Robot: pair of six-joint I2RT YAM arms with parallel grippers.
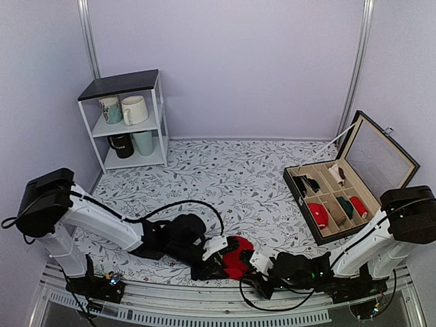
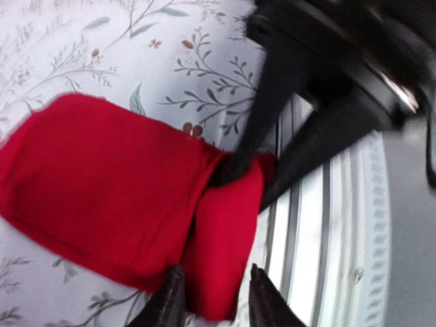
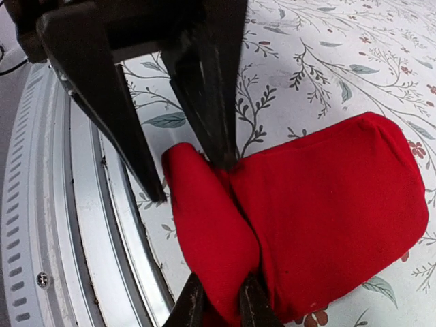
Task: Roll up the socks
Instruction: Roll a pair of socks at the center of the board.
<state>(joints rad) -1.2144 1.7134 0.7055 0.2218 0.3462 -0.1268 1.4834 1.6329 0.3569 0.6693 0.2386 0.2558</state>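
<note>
From above: finds the socks [image 1: 238, 253] as a red lump at the near edge of the table [image 1: 225, 170], on leaf-patterned cloth just beyond the metal rail [image 1: 204, 300]. Shows the left gripper [image 1: 219, 262] reaching in from the left and the right gripper [image 1: 246, 270] from the right, both low and meeting at the near side of the red knit. Too small here to read either pair of fingers. Takes in a white shelf [image 1: 129, 119] with mugs at the far left. At the right, has an open compartment box [image 1: 340, 197] with rolled bundles in its cells, well apart from the socks.

From the left wrist: looks down on the socks lying flat, with one end folded up into a thick ridge beside the rail. Has the left gripper's two tips on either side of that ridge, with red knit in the gap but the jaws opening, not clamped on the fold. Catches the right gripper opposite, its dark fingers slanting down close together, one tip dug into the crease between ridge and flat cloth.

From the right wrist: shows the right gripper's tips nearly together with a thin pinch of red between them, gripping the ridge. Opposite, shows the left gripper's fingers set wider, straddling the other end of the same ridge, one tip in the crease and the other at the rail side.
</note>
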